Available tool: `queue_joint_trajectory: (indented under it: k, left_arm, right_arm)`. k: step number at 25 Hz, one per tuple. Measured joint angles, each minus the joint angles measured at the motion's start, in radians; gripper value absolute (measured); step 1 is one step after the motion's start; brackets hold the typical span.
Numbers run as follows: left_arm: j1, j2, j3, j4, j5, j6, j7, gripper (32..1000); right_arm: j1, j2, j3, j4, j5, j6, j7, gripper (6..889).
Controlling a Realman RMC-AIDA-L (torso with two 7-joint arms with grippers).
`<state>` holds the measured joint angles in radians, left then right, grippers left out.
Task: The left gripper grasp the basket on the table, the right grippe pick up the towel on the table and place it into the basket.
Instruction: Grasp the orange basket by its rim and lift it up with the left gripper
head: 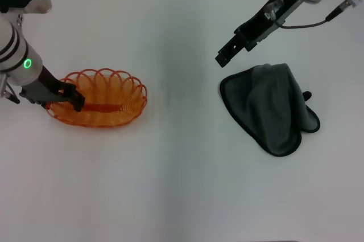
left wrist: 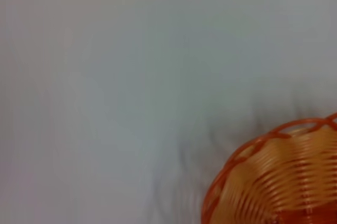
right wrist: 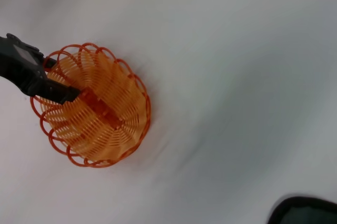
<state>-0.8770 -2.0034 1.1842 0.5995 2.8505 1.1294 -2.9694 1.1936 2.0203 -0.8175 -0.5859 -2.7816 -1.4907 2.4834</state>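
The left gripper (head: 73, 96) sits at the near-left end of the basket (head: 108, 102), its black fingers (head: 67, 90) wide open over the looped rim there, one reaching down inside the bowl; the right wrist view shows the same open fingers at the rim. The basket rests on the white worktop (head: 176, 168) and extends away from those fingers toward the middle of the surface. It is an oval of thin orange wire, scalloped loops around the top, ribbed sides curving to a flat solid strip along its floor. Nothing lies in it.

The right gripper (head: 226, 56) hangs above the worktop, its slim black fingers (head: 223, 57) pointing down and inward. Whether they are parted or closed I cannot tell. The towel (head: 272, 108) lies just beyond and below the fingertips, apart from them, flat on the worktop. It is soft dark grey cloth with black stitched edging, folded into a rounded wedge with rumpled folds near its top and a small black tab at its outer side.

Between basket and towel runs a broad bare band of worktop, and more bare surface spreads in front of both. The far edge of the worktop lies behind the right arm
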Motion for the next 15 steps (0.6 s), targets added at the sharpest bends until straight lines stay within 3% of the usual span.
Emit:
queue_joint_trajectory:
  k: [7,15]
  left_arm:
    - [0.006,0.0010,-0.001,0.000,0.001,-0.006,0.000,750]
    - [0.006,0.0032,0.000,0.000,0.000,-0.007,0.011,364]
  right_arm:
    - [0.001,0.000,0.000,0.000,0.000,0.000,0.000,850]
    - [0.003,0.000,0.000,0.000,0.000,0.000,0.000,850]
